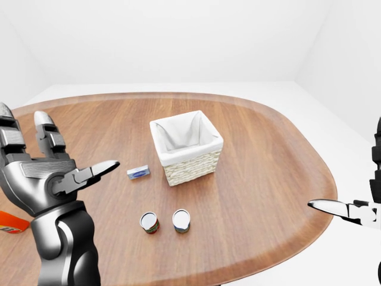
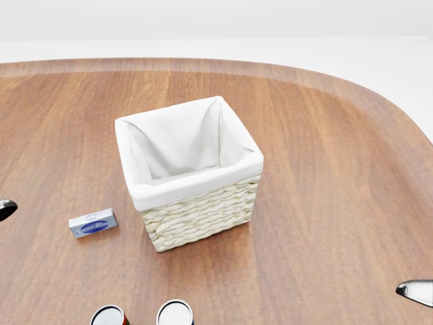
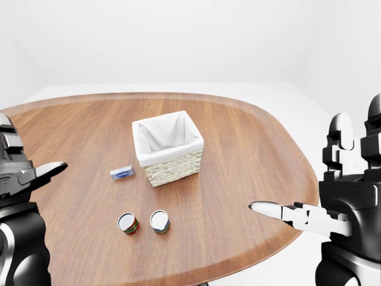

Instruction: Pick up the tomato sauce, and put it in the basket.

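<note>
The tomato sauce, a small can with a red label, stands upright on the wooden tabletop, at about 7 o'clock from the basket in the left-eye view. Just beside it, at its 3 o'clock, stands a can with a blue label; the two do not touch. A small blue and white box lies at 9 o'clock of the basket. The left hand is raised at the left edge, its fingers spread apart and holding nothing. The right hand is also spread open and empty, well apart from the cans.
</note>
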Available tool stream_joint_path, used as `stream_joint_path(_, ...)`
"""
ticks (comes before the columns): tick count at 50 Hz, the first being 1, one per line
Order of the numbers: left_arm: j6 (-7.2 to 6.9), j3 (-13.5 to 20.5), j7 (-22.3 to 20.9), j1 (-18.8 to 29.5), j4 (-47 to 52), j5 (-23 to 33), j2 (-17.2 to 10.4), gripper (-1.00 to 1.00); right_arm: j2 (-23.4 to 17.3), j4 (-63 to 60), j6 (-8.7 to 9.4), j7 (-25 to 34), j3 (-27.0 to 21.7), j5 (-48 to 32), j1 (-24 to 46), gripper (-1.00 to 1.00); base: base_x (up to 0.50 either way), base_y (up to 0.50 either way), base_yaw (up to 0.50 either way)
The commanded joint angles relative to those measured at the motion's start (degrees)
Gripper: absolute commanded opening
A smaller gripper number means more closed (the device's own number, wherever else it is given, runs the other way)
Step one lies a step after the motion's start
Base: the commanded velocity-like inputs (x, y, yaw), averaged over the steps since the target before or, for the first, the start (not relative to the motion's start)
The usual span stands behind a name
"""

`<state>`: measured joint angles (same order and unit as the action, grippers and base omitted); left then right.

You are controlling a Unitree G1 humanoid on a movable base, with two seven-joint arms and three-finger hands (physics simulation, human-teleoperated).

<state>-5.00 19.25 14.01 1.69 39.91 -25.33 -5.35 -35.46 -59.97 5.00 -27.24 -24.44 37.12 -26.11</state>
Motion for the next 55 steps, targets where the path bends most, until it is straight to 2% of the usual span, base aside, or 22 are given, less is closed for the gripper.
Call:
stream_joint_path(1, 0.00, -1.3, -2.0, -0.4, 2.7, 4.4, 0.4, 1.00, 0.9, 0.0, 0.00, 0.6, -0.1, -0.7, -0.2, 1.00, 0.00, 0.00, 0.00)
stream_joint_path(4, 0.00, -3.2, -2.6, 0.1, 6.4, 5.2, 0.5, 1.00, 0.7, 0.0, 0.00, 0.4, 0.1, -0.8, 0.1, 1.00, 0.00, 0.00, 0.00)
stream_joint_path(6, 0.00, -5.3, -3.8, 0.2, 7.4, 8.6, 0.4, 1.00, 0.9, 0.0, 0.00, 0.7, -0.1, -0.7, -0.2, 1.00, 0.00, 0.00, 0.00)
stream_joint_path(7, 0.00, -5.2, -4.2, 0.3, 7.5, 8.9, 0.7, 1.00, 0.9, 0.0, 0.00, 0.7, -0.1, -0.7, -0.2, 1.00, 0.00, 0.00, 0.00)
stream_joint_path(8, 0.00, -5.1, -5.6, 2.4, 9.4, 5.8, -1.2, 1.00, 1.5, 0.0, 0.00, 1.1, 0.2, -1.2, -0.2, 1.00, 0.00, 0.00, 0.00)
stream_joint_path(10, 0.00, -4.6, -6.4, 4.2, 8.8, 9.4, -2.7, 1.00, 1.6, 0.0, 0.00, 1.2, 0.4, -1.5, 0.1, 1.00, 0.00, 0.00, 0.00)
stream_joint_path(14, 0.00, -3.3, -10.3, 4.8, 7.0, 15.6, -4.7, 1.00, 1.9, 0.0, 0.00, 1.4, 0.4, -1.6, 0.0, 1.00, 0.00, 0.00, 0.00)
stream_joint_path(16, 0.00, -3.2, -12.0, 4.6, 7.1, 17.8, -4.2, 1.00, 1.8, 0.0, 0.00, 1.3, 0.4, -1.6, 0.0, 1.00, 0.00, 0.00, 0.00)
stream_joint_path(19, 0.00, -6.4, -16.1, 1.8, 5.6, 26.7, -4.3, 1.00, 1.6, 0.0, 0.00, 1.1, 0.4, -1.4, 0.0, 1.00, 0.00, 0.00, 0.00)
stream_joint_path(26, 0.00, -10.8, -26.1, -3.5, 0.8, 44.7, -2.5, 1.00, 1.0, 0.0, 0.00, 0.6, 0.3, -1.1, 0.0, 1.00, 0.00, 0.00, 0.00)
stream_joint_path(29, 0.00, -12.4, -26.8, -5.6, -5.9, 53.1, -1.8, 1.00, 0.8, 0.0, 0.00, 0.5, 0.3, -0.9, -0.2, 1.00, 0.00, 0.00, 0.00)
stream_joint_path(30, 3.00, -13.3, -26.9, -6.8, -8.9, 56.4, -1.9, 1.00, 0.9, 0.0, 0.00, 0.6, 0.3, -1.0, -0.2, 1.00, 0.00, 0.00, 0.00)
stream_joint_path(31, 5.32, -13.5, -27.1, -7.3, -10.4, 57.9, -1.6, 1.00, 0.8, 0.0, 0.00, 0.5, 0.1, -0.8, -0.1, 1.00, 0.00, 0.00, 0.00)
stream_joint_path(32, 7.34, -14.8, -29.7, -9.6, -11.3, 57.7, -1.2, 1.00, 0.8, 0.0, 0.00, 0.5, 0.3, -1.0, -0.1, 1.00, 0.00, 0.00, 0.00)
stream_joint_path(33, 7.62, -15.5, -32.5, -11.2, -11.5, 58.3, -0.9, 1.00, 0.5, 0.0, 0.00, 0.2, 0.3, -0.8, 0.0, 1.00, 0.00, 0.00, 0.00)
stream_joint_path(35, 10.00, -15.6, -33.2, -12.7, -12.8, 61.7, -0.5, 1.00, 0.6, 0.0, 0.00, 0.2, 0.3, -0.9, 0.0, 1.00, 0.00, 0.00, 0.00)
stream_joint_path(36, 9.82, -15.5, -34.5, -13.2, -13.5, 62.7, -0.2, 1.00, 0.7, 0.0, 0.00, 0.3, 0.4, -1.0, -0.1, 1.00, 0.00, 0.00, 0.00)
stream_joint_path(40, 10.00, -15.0, -32.2, -13.0, -20.8, 70.9, -0.9, 1.00, 0.2, 0.0, 0.00, 0.0, 0.2, -0.6, 0.0, 1.00, 0.00, 0.00, 0.00)
stream_joint_path(44, 10.00, -15.1, -31.5, -13.9, -23.3, 74.1, -0.9, 1.00, 0.3, 0.0, 0.00, 0.1, 0.1, -0.5, 0.0, 1.00, 0.00, 0.00, 0.00)
stream_joint_path(50, 10.00, -15.4, -36.2, -17.2, -25.4, 75.3, -0.8, 1.00, 0.6, 0.0, 0.00, 0.4, 0.3, -0.8, 0.2, 1.00, 0.00, 0.00, 0.00)
stream_joint_path(55, 10.00, -15.6, -34.6, -18.9, -28.8, 80.2, -1.9, 1.00, 0.9, 0.0, 0.00, 0.5, 0.3, -0.9, 0.2, 1.00, 0.00, 0.00, 0.00)
